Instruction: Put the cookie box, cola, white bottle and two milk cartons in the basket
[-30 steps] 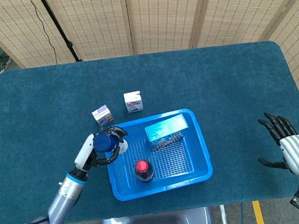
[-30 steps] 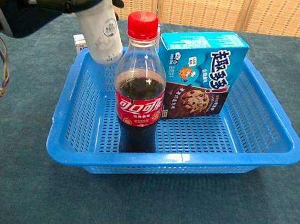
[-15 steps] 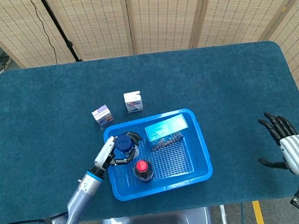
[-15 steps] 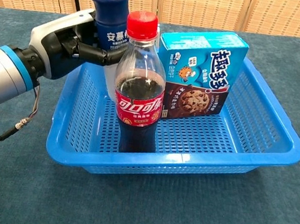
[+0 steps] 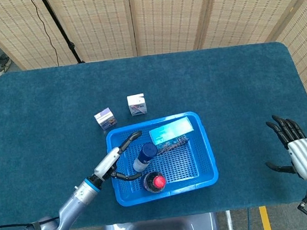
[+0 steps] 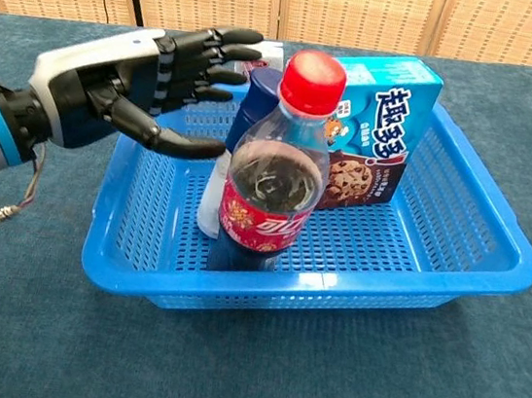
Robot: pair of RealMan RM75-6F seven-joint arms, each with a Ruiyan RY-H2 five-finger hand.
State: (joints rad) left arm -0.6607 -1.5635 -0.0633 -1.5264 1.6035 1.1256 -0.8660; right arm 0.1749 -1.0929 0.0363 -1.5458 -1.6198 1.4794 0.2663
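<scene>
The blue basket (image 5: 208, 158) contains three items: one cookie box (image 6: 379, 126), one cola bottle (image 6: 273, 180) tilted forward, one white bottle (image 5: 143, 158) leaning toward the cookie box. Two milk cartons (image 5: 105, 119) (image 5: 137, 104) stand outside on the table. Left hand (image 6: 129, 88): fingers spread, empty, beside the bottles. Right hand (image 5: 299, 148): fingers apart, empty.

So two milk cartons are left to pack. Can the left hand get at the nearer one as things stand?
Probably yes. The left hand is open over the basket's left side, holding nothing. The nearer milk carton stands on bare cloth just beyond that rim, with nothing between them.
</scene>
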